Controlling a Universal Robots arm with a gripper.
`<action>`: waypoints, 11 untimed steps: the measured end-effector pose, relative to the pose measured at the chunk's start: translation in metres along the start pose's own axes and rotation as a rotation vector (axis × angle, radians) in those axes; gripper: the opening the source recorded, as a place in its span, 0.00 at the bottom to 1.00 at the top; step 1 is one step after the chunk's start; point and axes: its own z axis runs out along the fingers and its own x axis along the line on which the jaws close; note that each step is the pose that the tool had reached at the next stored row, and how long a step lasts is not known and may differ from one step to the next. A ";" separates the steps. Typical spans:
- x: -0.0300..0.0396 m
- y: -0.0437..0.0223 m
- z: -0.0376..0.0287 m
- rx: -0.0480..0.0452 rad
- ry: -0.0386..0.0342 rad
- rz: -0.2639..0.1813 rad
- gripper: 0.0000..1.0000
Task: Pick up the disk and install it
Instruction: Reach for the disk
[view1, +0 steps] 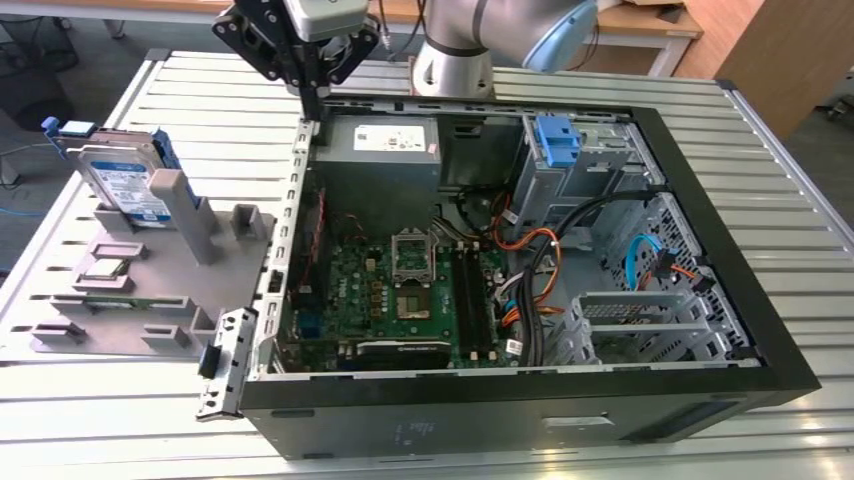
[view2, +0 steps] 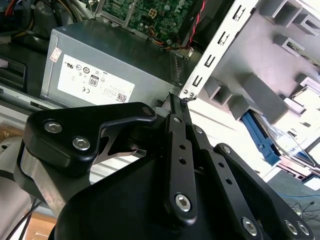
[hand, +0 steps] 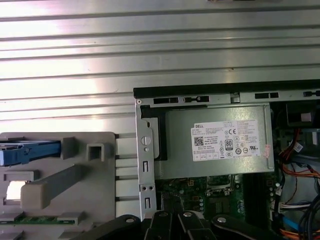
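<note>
Currently, progress: early. The disk is not yet being held, so both the pickup and the installing are waiting to be done.
Landmark: the computer case (view1: 534, 430) is lying on its side on the slatted metal counter (view1: 187, 90), with its side open and the board and cables showing.
Disk: the disk (view1: 123, 185) is standing upright in a grey holder (view1: 174, 300) just outside the computer case, off the case wall on the exterior view's left. Its blue rail is also showing in the first wrist view (hand: 30, 152).
Gripper: the gripper (view1: 310, 98) is hovering over the computer case's corner on the holder side, above the perforated metal wall edge. In the second wrist view its fingers (view2: 175, 115) are pressing together with nothing between them.
Gripper to disk: the two are apart and not touching, with the computer case's wall lying nearer the gripper than the disk does.
Power-supply box: the grey box with a white label (view1: 380, 150) is sitting inside the computer case at that same corner.
Bracket: a lighter-blue bracket (view1: 554, 140) is sitting inside the computer case just beyond the power-supply box. No silver drive is showing in it.
</note>
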 end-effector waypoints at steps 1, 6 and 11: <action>0.0006 0.0000 0.0000 0.0000 0.0000 0.000 0.11; 0.0033 -0.0002 -0.0001 0.0000 -0.0001 0.000 0.11; 0.0056 -0.0004 -0.0001 -0.0001 -0.0001 0.000 0.11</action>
